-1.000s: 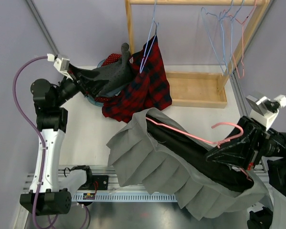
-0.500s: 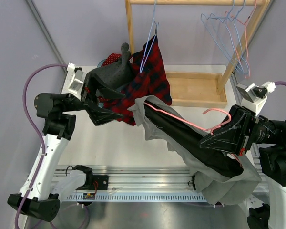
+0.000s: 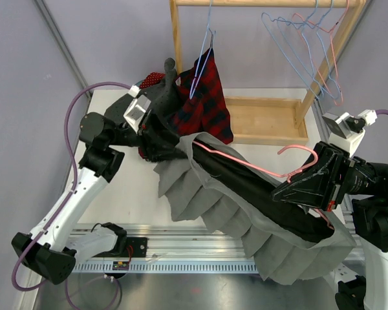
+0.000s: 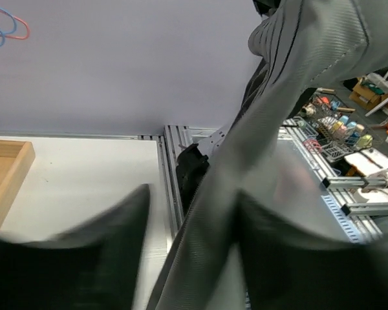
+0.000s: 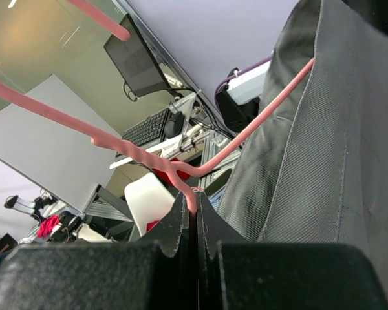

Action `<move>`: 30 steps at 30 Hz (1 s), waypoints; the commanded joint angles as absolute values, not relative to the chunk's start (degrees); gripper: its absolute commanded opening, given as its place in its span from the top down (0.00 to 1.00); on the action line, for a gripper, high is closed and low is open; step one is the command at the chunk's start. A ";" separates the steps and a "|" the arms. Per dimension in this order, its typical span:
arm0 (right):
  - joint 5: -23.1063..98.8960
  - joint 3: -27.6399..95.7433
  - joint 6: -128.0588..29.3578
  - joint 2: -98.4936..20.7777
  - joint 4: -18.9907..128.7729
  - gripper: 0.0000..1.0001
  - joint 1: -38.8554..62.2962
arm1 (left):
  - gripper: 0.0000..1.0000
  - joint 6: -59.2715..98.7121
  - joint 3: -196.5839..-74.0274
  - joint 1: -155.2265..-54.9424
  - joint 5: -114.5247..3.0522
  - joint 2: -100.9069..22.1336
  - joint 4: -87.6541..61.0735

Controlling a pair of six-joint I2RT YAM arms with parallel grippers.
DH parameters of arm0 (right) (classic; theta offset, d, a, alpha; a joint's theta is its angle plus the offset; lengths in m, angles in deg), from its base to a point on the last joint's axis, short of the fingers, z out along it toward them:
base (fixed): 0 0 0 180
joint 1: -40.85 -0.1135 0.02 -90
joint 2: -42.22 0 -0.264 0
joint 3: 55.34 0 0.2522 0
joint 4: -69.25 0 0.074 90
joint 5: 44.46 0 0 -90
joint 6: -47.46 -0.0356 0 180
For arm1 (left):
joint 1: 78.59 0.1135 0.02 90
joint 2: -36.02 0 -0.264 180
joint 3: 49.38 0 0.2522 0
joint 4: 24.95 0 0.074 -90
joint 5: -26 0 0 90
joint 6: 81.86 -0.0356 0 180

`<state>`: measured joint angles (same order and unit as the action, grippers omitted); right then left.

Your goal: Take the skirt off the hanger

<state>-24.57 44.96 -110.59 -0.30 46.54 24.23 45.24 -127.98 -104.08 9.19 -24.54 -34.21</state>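
A grey pleated skirt [image 3: 220, 206] with a black lining hangs on a pink wire hanger [image 3: 246, 165], which slants across the middle of the table. My right gripper [image 3: 283, 194] is shut on the hanger's neck just under the hook. In the right wrist view the pink hanger [image 5: 142, 155] runs into the closed right gripper [image 5: 194, 205], with the skirt [image 5: 323, 129] beside it. My left gripper [image 3: 171, 147] is at the skirt's upper left end. In the left wrist view the left gripper [image 4: 194, 197] is open, with a fold of the skirt [image 4: 213, 232] between its blurred fingers [image 4: 84, 252].
A wooden rack [image 3: 271, 119] stands at the back. A red plaid garment [image 3: 204, 106] hangs from it on a blue hanger, and several wire hangers [image 3: 310, 32] hang on its rail. A dark garment [image 3: 156, 97] lies behind the left arm. A metal rail [image 3: 181, 261] runs along the front edge.
My left arm swung from the back left to the skirt's upper left end. The right gripper shifted the hanger slightly. The skirt bunched up, then spread down again.
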 commanded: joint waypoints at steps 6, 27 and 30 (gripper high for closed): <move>-23.72 46.57 -112.15 -0.84 51.45 1.00 23.97 | 1.00 31.83 -130.62 -106.01 -5.78 -22.61 -25.84; -18.55 52.88 -103.99 -1.28 43.55 1.00 24.06 | 1.00 47.78 -125.22 -76.28 -15.82 -18.23 -16.90; -13.71 56.23 -101.25 -4.79 42.65 1.00 24.06 | 1.00 41.55 -120.99 -89.89 -24.93 -11.65 -11.73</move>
<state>-13.79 51.69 -101.71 -3.21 43.63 24.66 43.49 -123.69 -82.18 -10.76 -17.78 -13.25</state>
